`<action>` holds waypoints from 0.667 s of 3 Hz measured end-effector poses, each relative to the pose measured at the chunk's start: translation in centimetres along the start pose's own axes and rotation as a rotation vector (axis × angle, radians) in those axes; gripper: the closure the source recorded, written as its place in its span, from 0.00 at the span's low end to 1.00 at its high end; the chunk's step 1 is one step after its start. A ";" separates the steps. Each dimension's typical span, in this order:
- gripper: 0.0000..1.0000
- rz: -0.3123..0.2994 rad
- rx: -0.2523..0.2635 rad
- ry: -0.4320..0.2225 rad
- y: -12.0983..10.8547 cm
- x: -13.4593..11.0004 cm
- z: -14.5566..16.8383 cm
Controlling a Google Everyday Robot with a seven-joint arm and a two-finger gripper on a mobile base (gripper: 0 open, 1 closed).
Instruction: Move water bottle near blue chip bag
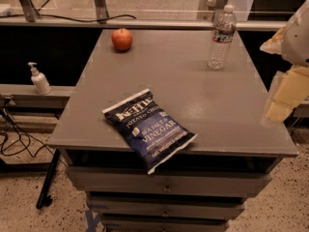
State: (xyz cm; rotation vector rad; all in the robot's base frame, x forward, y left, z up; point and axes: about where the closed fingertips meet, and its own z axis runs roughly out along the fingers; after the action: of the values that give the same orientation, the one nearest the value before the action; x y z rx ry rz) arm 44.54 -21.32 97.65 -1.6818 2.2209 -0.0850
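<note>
You've a red apple (122, 39) at eleven o'clock on the grey desk (193, 86), and a white pump bottle (39, 79) on the ledge (29, 92) at nine o'clock. The gripper (281, 100) hangs at three o'clock.

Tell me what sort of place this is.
Probably an office or lab test area: a grey drawer cabinet, a pump bottle on a side ledge, and a loose cable on the rail behind. The gripper hangs at the cabinet's right edge.
</note>
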 end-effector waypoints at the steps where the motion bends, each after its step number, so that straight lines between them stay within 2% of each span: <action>1: 0.00 0.045 0.042 -0.072 -2.7 -0.6 0.7; 2: 0.00 0.107 0.078 -0.155 -6.6 -0.5 2.2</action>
State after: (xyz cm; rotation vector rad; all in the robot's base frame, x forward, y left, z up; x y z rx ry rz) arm 51.41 -22.44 97.42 -1.4742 2.1583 -0.0139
